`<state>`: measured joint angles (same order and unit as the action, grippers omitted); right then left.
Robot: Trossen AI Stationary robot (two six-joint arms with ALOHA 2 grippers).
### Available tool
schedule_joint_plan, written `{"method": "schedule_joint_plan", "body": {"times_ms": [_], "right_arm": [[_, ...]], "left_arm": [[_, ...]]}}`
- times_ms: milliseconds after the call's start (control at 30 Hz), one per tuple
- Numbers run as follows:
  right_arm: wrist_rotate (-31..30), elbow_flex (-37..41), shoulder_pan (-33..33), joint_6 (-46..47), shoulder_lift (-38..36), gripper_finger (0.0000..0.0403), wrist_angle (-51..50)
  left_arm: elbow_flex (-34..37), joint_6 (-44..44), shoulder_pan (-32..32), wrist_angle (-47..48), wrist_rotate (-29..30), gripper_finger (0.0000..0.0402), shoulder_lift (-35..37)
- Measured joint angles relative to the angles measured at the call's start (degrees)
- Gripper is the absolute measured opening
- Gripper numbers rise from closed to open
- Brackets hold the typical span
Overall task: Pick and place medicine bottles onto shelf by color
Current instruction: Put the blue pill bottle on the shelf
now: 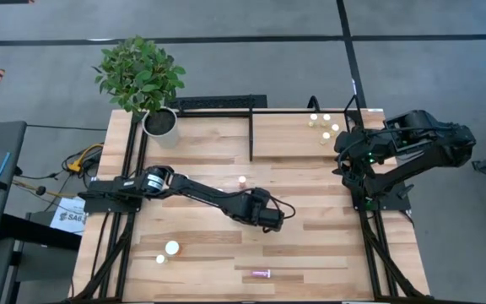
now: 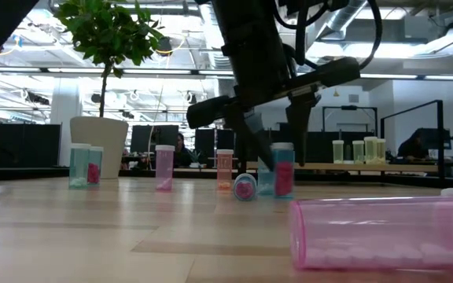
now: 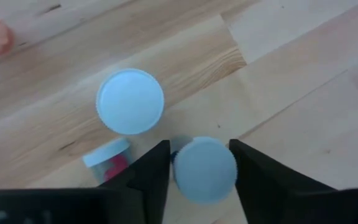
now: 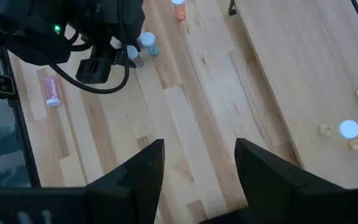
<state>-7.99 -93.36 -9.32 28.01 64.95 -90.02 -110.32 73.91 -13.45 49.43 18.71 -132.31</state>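
Observation:
My left gripper (image 1: pixel 270 218) is at the table's middle, pointing down, open, with its fingers close on either side of a white-capped bottle (image 3: pixel 205 169) that stands upright and holds pink pills (image 2: pixel 283 169). Beside it stand another capped bottle (image 3: pixel 130 101) and a small one lying on its side (image 3: pixel 107 162). An orange bottle (image 2: pixel 224 169) stands behind. The shelf (image 1: pixel 285 110) runs along the far edge, with several pale bottles (image 1: pixel 324 128) standing at its right end. My right gripper (image 4: pixel 197 168) is open and empty over the table's right side. My left gripper comes from above, pointing down, with one finger on each side of the bottle's white cap (image 3: pixel 185 171). I cannot tell whether the fingers touch the cap. The bottle stands upright on the table.
A potted plant (image 1: pixel 146 80) stands at the far left corner. Two white-capped bottles (image 1: pixel 169 252) stand near the front left. A pink bottle (image 1: pixel 261 274) lies on its side near the front edge. A black post (image 1: pixel 251 135) stands at the shelf's left end.

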Motion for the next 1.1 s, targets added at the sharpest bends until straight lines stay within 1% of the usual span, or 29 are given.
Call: {"method": "schedule_joint_plan", "body": {"times_ms": [133,233,333,467,567,667,900,967,1100], "right_arm": [[0.00,0.00,0.00,-0.09,0.00,0.0216,0.00],[0.00,0.00,0.00,-0.64,0.00,0.0216,0.00],[0.01,0.00,0.00,-1.57,0.01,0.0216,0.01],[0.02,0.00,0.00,-2.22,-0.09,0.0216,0.02],[0.13,0.00,0.00,-2.77,-0.30,0.0216,0.00],[0.33,0.02,0.00,-3.06,-1.42,0.0216,0.00],[0.03,0.02,0.04,-4.36,-5.54,0.0216,0.00],[-2.10,0.01,0.04,-4.49,-6.60,0.0216,0.00],[-9.76,0.00,0.08,-3.18,-7.34,0.0216,0.07]], "left_arm": [[0.00,-0.02,0.00,0.00,-0.52,0.0107,0.00],[-0.88,-0.45,-0.02,0.07,-1.91,0.0093,0.00],[-2.60,-1.39,-0.12,0.10,-2.00,0.0089,0.00],[-6.69,-4.06,-0.13,0.10,-2.02,0.0097,0.00],[-10.41,-7.90,0.12,0.19,-1.97,0.0100,0.00],[-14.47,-13.80,1.36,0.20,-2.34,0.0101,0.00],[-23.44,-27.37,7.99,1.63,-2.40,0.0102,0.02],[-24.69,-30.02,10.45,2.02,-3.34,0.0102,0.06],[-24.58,-34.31,15.47,2.82,-6.31,0.0102,0.13]]}}
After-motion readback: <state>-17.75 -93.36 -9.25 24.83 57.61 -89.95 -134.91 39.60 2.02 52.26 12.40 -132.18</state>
